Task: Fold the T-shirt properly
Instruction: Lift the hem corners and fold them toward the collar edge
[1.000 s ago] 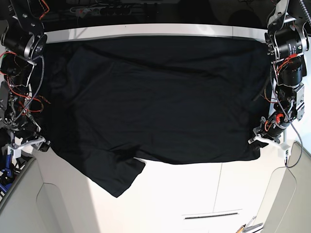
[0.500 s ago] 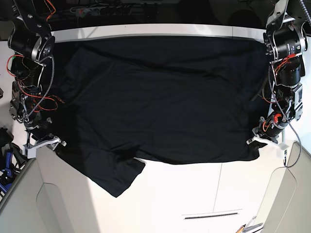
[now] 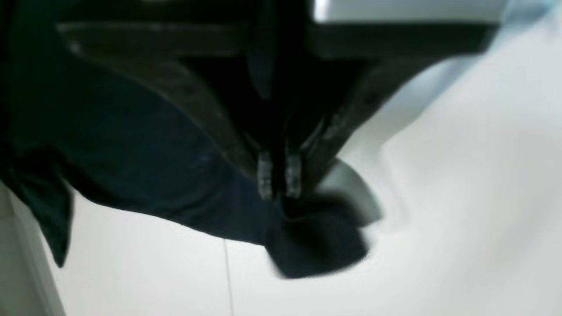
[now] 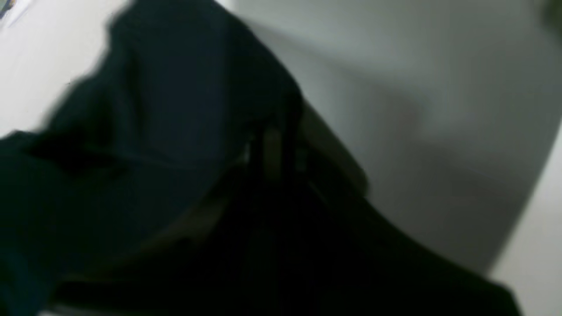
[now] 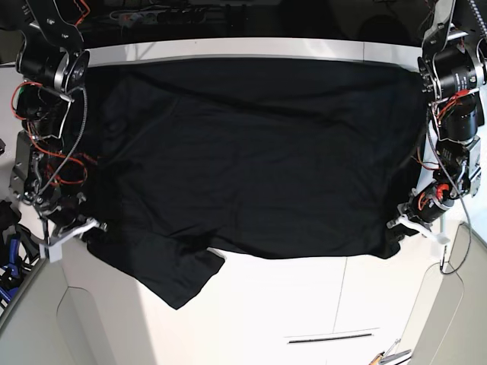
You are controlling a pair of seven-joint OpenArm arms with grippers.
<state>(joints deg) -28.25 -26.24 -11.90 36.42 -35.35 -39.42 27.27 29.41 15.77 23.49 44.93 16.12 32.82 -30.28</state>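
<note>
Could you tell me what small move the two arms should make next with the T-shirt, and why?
Probably lift both corners slightly and together. The left gripper has its jaws shut on the near corner of the T-shirt, and the right gripper appears shut on the opposite edge, while the cloth lies spread flat on the white table, so a fold can begin.

Both arms [image 5: 46, 129] are black metal with round motor housings, strung with loose red and black cables; a white bracket [image 5: 70, 232] sits at each wrist.
</note>
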